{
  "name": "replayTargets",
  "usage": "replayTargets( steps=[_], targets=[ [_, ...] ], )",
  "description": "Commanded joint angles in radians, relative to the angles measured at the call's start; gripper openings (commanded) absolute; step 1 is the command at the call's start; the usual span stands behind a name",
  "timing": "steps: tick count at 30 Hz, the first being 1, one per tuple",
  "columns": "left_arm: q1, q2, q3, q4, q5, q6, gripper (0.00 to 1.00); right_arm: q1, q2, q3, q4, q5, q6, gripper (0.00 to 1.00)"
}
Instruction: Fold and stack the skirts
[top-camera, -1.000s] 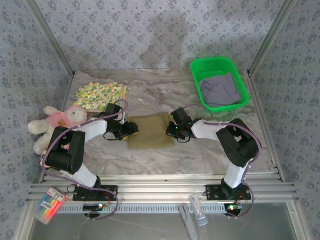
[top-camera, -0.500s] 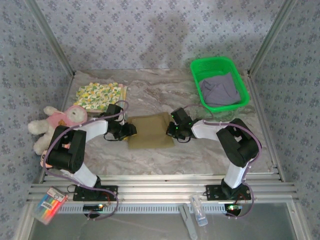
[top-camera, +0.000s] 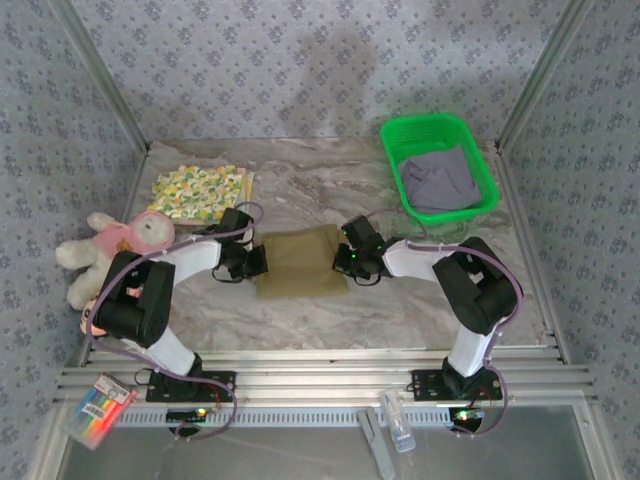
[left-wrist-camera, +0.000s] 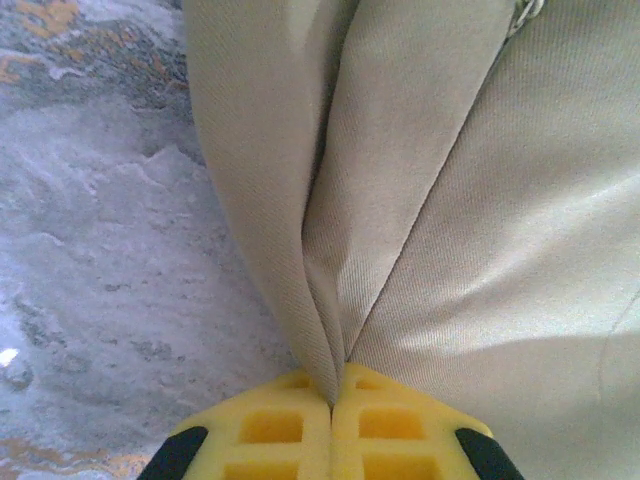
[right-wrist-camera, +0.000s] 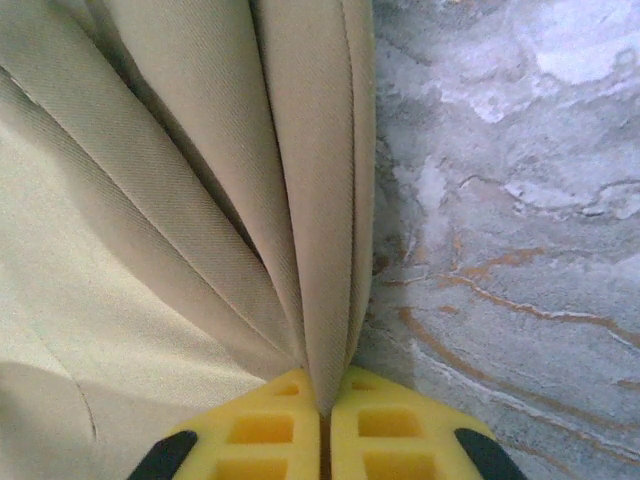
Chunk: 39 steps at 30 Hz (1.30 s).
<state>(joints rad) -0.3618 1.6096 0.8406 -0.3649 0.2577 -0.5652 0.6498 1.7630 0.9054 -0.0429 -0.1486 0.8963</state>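
Observation:
An olive-khaki skirt (top-camera: 298, 261) lies folded in the middle of the marble table. My left gripper (top-camera: 258, 260) is at its left edge, yellow pads (left-wrist-camera: 270, 430) shut on a pinched fold of the khaki cloth (left-wrist-camera: 400, 180). At the skirt's right edge my right gripper (top-camera: 345, 262) holds another pinched fold (right-wrist-camera: 320, 250) between its yellow pads (right-wrist-camera: 400, 430). A folded floral skirt (top-camera: 198, 190) rests at the back left, on top of a paler folded one. The lavender-purple skirt (top-camera: 438, 180) sits crumpled in the green basket (top-camera: 480, 212).
A pink plush toy (top-camera: 105, 248) lies at the left edge next to the left arm. The green basket stands at the back right. Patterned walls and metal frame rails enclose the table. Bare marble (top-camera: 330, 180) stretches between the floral stack and the basket.
My left gripper stayed at the khaki skirt's left edge and shut on a fold. The right arm has stayed where it was.

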Motion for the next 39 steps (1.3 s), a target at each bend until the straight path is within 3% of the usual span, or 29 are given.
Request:
replayTargets(
  steps=[1, 4, 5, 6, 10, 17, 26, 32, 39],
  targets=[
    [-0.042, -0.021, 0.041, -0.096, -0.164, 0.017, 0.00, 0.006, -0.019, -0.032, -0.029, 0.039, 0.000, 0.27],
    [-0.088, -0.032, 0.074, -0.127, -0.249, 0.045, 0.00, 0.002, -0.098, -0.033, -0.046, 0.093, -0.028, 0.64],
    [-0.104, -0.033, 0.093, -0.141, -0.280, 0.057, 0.00, -0.001, -0.128, -0.032, -0.059, 0.116, -0.037, 0.94],
    [-0.118, -0.030, 0.118, -0.161, -0.315, 0.068, 0.00, -0.007, -0.158, -0.033, -0.073, 0.142, -0.046, 1.00],
    [-0.156, 0.001, 0.239, -0.264, -0.484, 0.095, 0.00, -0.029, -0.259, -0.031, -0.142, 0.222, -0.075, 1.00],
    [-0.163, 0.097, 0.436, -0.379, -0.669, 0.156, 0.00, -0.070, -0.446, -0.086, -0.191, 0.356, -0.066, 1.00],
    [-0.134, 0.266, 0.734, -0.506, -0.959, 0.317, 0.00, -0.130, -0.585, -0.176, -0.168, 0.360, -0.045, 1.00],
    [-0.065, 0.298, 0.862, -0.496, -0.992, 0.453, 0.00, -0.139, -0.625, -0.195, -0.184, 0.375, -0.023, 1.00],
    [0.050, 0.291, 0.973, -0.503, -0.808, 0.559, 0.00, -0.148, -0.671, -0.217, -0.196, 0.390, 0.009, 1.00]
  ],
)
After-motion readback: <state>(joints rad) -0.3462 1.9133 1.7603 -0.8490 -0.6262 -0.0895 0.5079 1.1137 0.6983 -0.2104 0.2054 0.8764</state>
